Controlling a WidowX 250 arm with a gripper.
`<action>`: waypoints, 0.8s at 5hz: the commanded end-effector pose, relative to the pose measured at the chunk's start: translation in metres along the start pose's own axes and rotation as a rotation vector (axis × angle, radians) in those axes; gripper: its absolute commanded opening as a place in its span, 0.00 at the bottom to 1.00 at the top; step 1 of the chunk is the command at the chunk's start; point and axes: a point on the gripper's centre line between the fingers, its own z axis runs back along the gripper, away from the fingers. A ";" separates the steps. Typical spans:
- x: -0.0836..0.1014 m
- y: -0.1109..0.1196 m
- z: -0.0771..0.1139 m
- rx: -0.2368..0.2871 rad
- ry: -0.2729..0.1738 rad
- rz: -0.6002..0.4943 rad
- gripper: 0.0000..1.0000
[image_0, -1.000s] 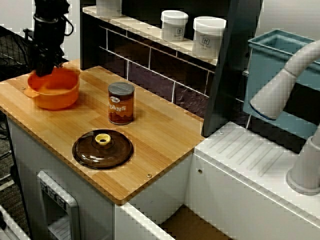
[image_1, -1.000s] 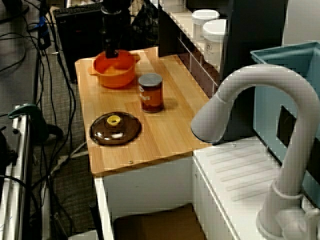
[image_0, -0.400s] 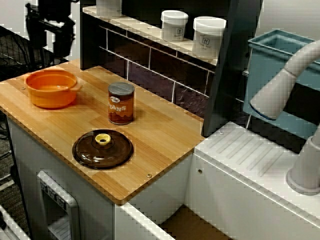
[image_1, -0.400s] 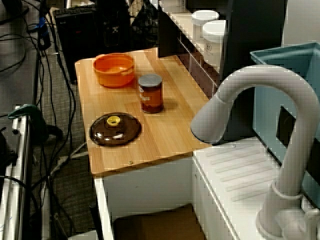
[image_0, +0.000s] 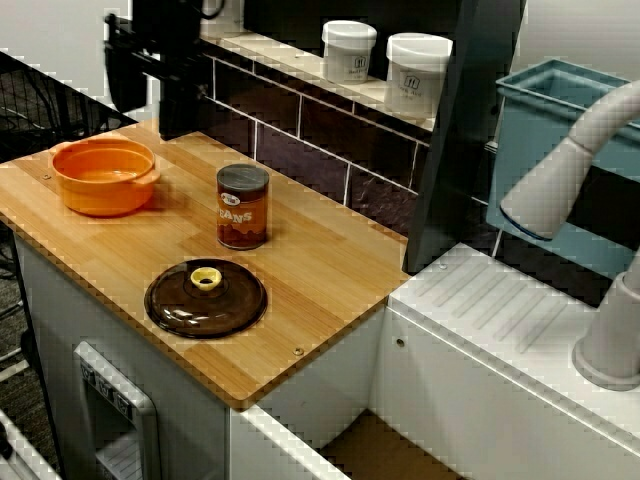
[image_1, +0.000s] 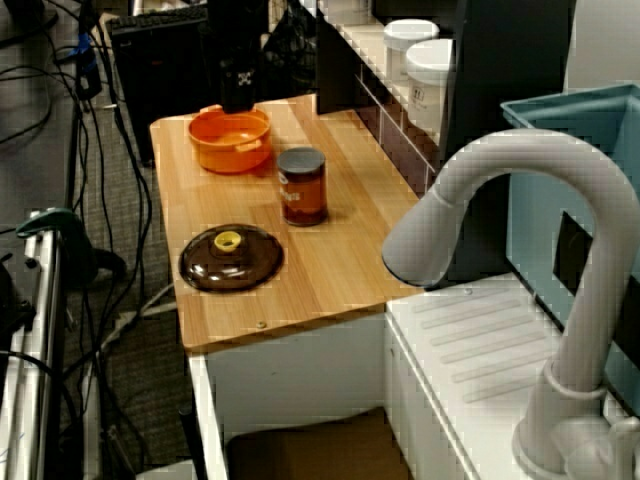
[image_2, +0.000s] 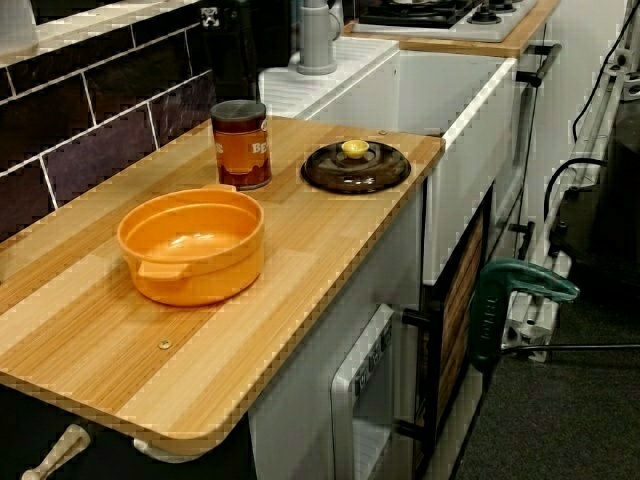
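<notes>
Here the gripper (image_0: 150, 95), a second ago lowered into the orange pot (image_0: 104, 176), has risen clear and hangs above and behind the pot's rear rim, its fingers spread and holding nothing; the pot stands released on the wooden counter (image_0: 330, 265), with the can (image_0: 242, 206) near the pot and the brown lid (image_0: 205, 297) farther from it

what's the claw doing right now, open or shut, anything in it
claw: open, holding nothing, up in the air apart from the orange pot
</notes>
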 end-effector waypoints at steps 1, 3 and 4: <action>0.020 -0.029 0.017 0.018 -0.051 -0.426 1.00; 0.041 -0.052 0.017 -0.025 -0.126 -0.504 1.00; 0.054 -0.054 0.011 -0.063 -0.157 -0.471 1.00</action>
